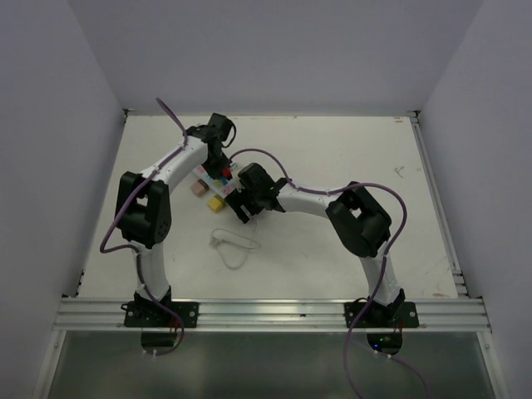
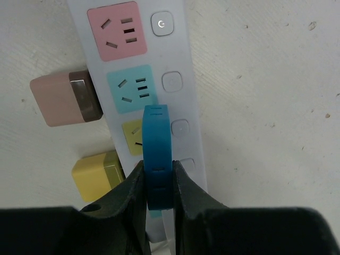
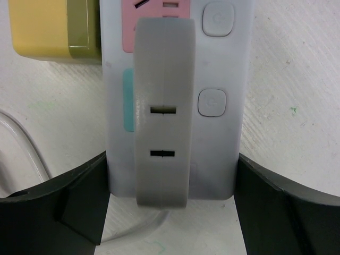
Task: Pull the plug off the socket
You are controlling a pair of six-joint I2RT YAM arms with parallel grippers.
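Socket (image 1: pixel 218 184) lay left of centre on the white worktop (image 1: pixel 349 150), its length angled between my two arms, and its thin white cord (image 1: pixel 233 245) sat in a loose loop just near of it. From the left wrist camera I saw the socket (image 2: pixel 170 53) running away from me, with a pink face (image 2: pixel 117 32) farthest, a teal face (image 2: pixel 133 87) next, and a yellow face (image 2: pixel 133 135) half hidden behind the blue plug (image 2: pixel 156 154). The left gripper (image 2: pixel 158 172) had its jaws pinched tight on that blue plug, one finger on each flat side. The plug stood upright over the yellow face, but I could not tell whether its pins were seated. A pink block (image 2: pixel 56 101) and a yellow block (image 2: pixel 95 175) stuck out from the socket's left side in that view. From the right wrist camera, the right gripper (image 3: pixel 172 175) straddled one end of the socket (image 3: pixel 223 143). Its jaws were set wide, with a finger against each long side, clasping the strip across its width. A grey block (image 3: pixel 164 106) with two slots stood up from the strip between them. The yellow block (image 3: pixel 42 32) showed at the upper left, and the cord (image 3: pixel 21 143) curved past the left finger.
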